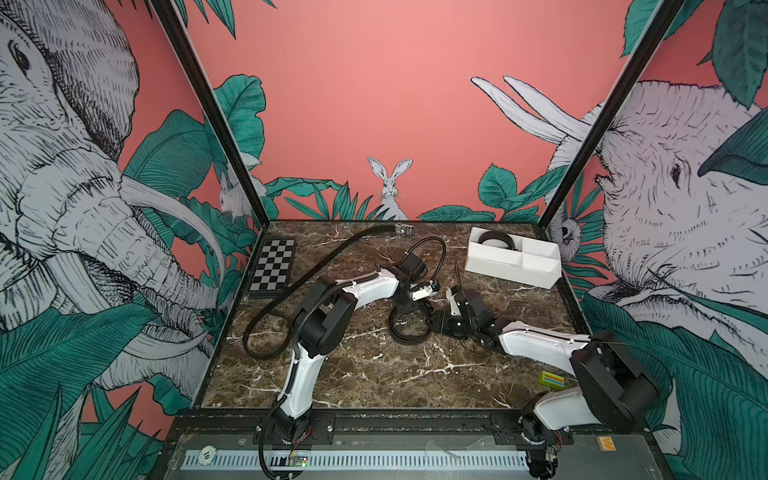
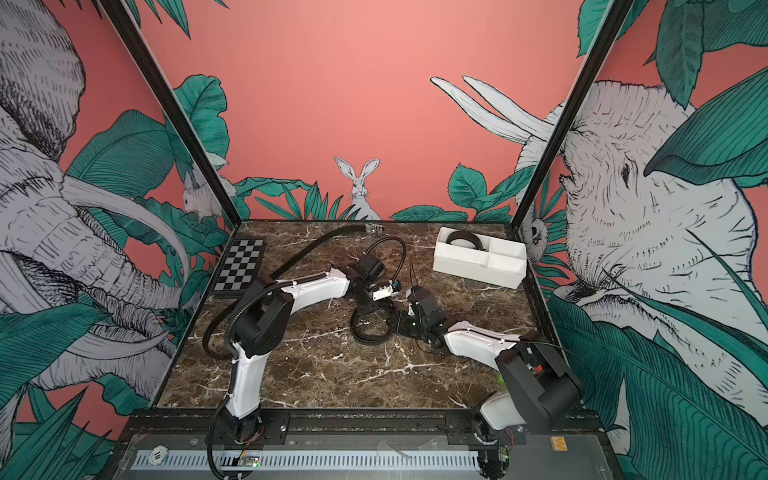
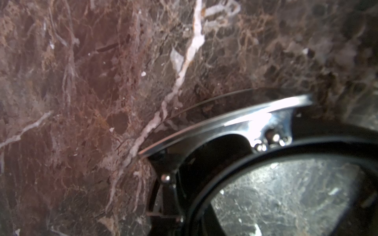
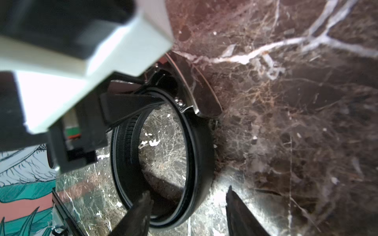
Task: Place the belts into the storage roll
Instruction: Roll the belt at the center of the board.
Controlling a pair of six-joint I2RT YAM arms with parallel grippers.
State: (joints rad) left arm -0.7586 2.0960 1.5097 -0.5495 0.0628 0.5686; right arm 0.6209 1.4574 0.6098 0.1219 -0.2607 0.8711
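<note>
A black belt (image 1: 409,340) lies coiled on edge on the marble table, near the middle in both top views. Its silver buckle (image 4: 202,96) rests on the outer side of the coil. My left gripper (image 1: 405,311) comes down onto this coil beside the buckle and is shut on the strap. My right gripper (image 4: 187,190) is open; one finger is inside the coil (image 4: 204,155) and the other outside its wall. A second belt (image 1: 376,230) stretches from the back centre to the front left. Another belt (image 1: 481,240) sits coiled in the white storage roll (image 1: 507,270) at the back right.
A black-and-grey checkered board (image 1: 272,266) lies at the back left. A small green block (image 1: 552,380) sits at the front right, by my right arm's base. A ribbed black cable hose (image 1: 442,249) arcs behind my left wrist. Printed walls enclose three sides of the table.
</note>
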